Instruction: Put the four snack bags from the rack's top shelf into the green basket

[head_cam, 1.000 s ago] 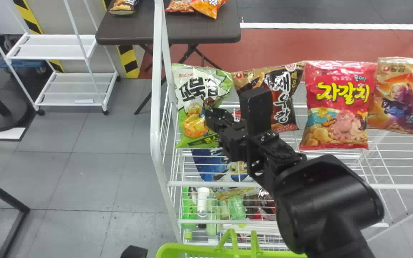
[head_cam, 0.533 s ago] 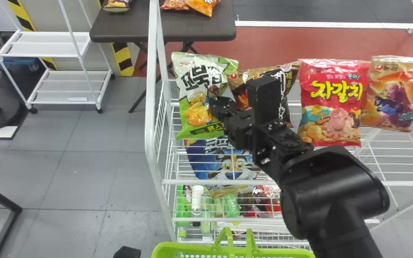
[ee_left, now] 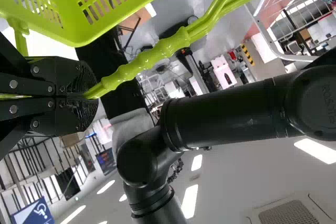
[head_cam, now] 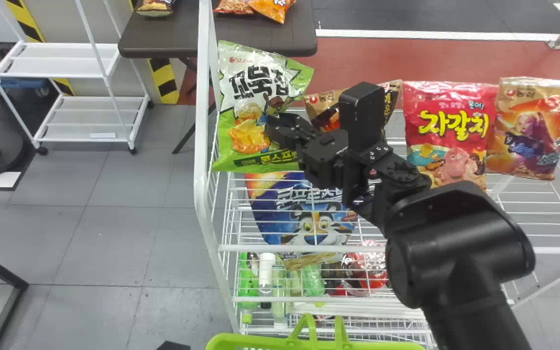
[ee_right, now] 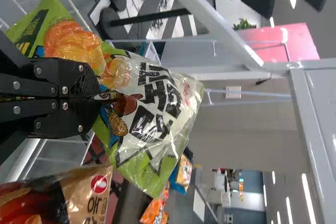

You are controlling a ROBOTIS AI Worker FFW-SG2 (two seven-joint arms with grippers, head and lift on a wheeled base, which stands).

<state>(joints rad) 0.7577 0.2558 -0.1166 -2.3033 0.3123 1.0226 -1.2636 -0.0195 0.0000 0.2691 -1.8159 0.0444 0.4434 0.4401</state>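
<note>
1. The green-and-white snack bag (head_cam: 248,92) is pinched between the closed fingers of the right gripper (head_cam: 270,121), at the left end of the rack's top shelf.
2. The bag's left side is hemmed in by the white post (head_cam: 202,194) (contact cannot be judged).
3. Rightward, the dark snack bag (head_cam: 321,108) is partly hidden by the arm; the red bag (head_cam: 450,116) and orange-brown bag (head_cam: 528,126) are set beyond.
4. Below, the blue bag (head_cam: 272,226) is seen.
5. The green basket (head_cam: 260,341) is held by its handle (ee_left: 163,48) in the left gripper (head_cam: 173,345), before the rack.
</note>
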